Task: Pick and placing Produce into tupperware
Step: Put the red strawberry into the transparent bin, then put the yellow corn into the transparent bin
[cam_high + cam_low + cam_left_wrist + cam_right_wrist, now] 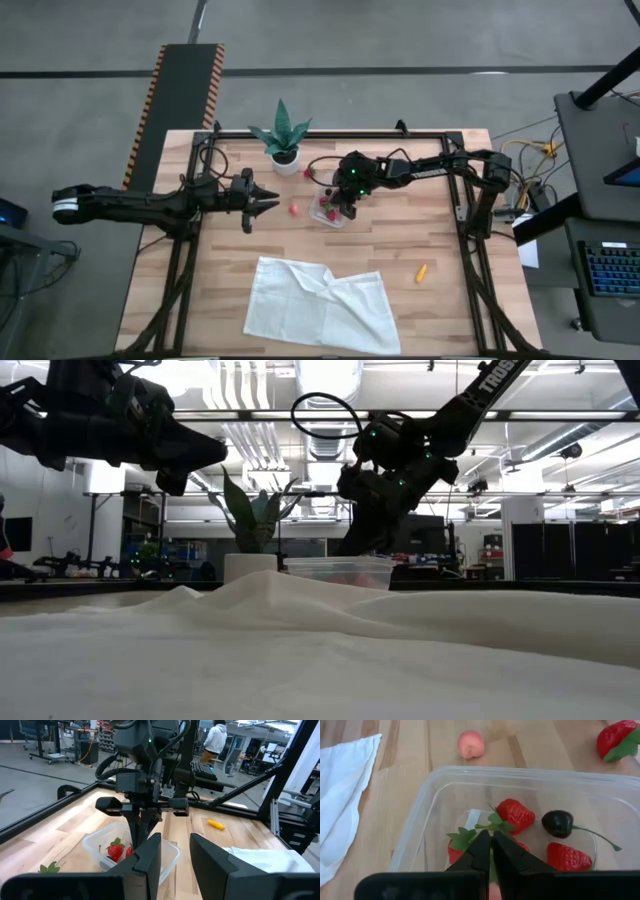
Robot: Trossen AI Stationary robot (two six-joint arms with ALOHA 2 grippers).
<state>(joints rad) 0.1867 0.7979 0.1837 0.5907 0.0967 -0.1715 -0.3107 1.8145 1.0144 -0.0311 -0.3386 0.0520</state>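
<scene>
The clear tupperware (328,216) stands mid-table; its wall (420,805) shows in the right wrist view. Inside lie several red strawberries (516,815) and a dark cherry (557,822). My right gripper (491,851) reaches down into it, shut on a strawberry. Outside on the wood rest a pink piece (294,209), another strawberry (615,737) and an orange piece (421,271). My left gripper (268,200) hangs open in the air, left of the container, touching nothing. My right gripper comes from above, slanting down into the tupperware, fingers (481,852) almost together. A sliver of green leaf (492,866) shows between them, and red flesh (454,854) peeks out on both sides beneath the tips. The fingers hide whether that strawberry rests on the container floor.
A crumpled white cloth (320,305) covers the near middle of the table and fills the low view. A green potted plant (283,140) stands at the far edge, just behind the container. Black frame rails run along the table's sides. A person stands in the room beyond.
</scene>
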